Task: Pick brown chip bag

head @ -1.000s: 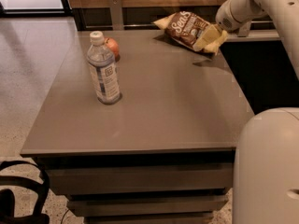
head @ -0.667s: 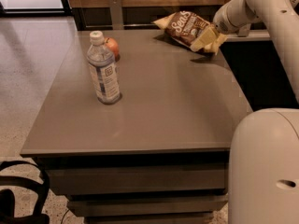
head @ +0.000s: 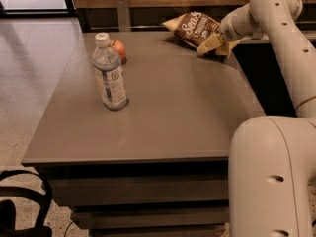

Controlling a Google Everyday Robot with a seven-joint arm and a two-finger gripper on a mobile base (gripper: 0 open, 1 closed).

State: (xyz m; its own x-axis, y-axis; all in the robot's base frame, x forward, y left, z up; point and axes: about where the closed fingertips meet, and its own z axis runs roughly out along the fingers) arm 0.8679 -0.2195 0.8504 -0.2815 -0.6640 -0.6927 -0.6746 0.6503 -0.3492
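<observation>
The brown chip bag [head: 194, 27] is dark brown with yellow ends and white lettering. It lies tilted at the far right corner of the grey table [head: 163, 112]. My gripper [head: 217, 42] is at the bag's right end, touching or overlapping its yellow edge, low over the table top. The white arm [head: 276, 14] reaches it from the right side.
A clear water bottle [head: 109, 73] with a white cap stands upright at the table's left middle. An orange-red round fruit [head: 118, 48] sits just behind it. A wooden wall panel and a dark ledge run behind the table. My white base [head: 271, 177] fills the lower right.
The arm has swung its upper links down and to the left while the gripper stayed at the bag's right end. The bag has stayed in place.
</observation>
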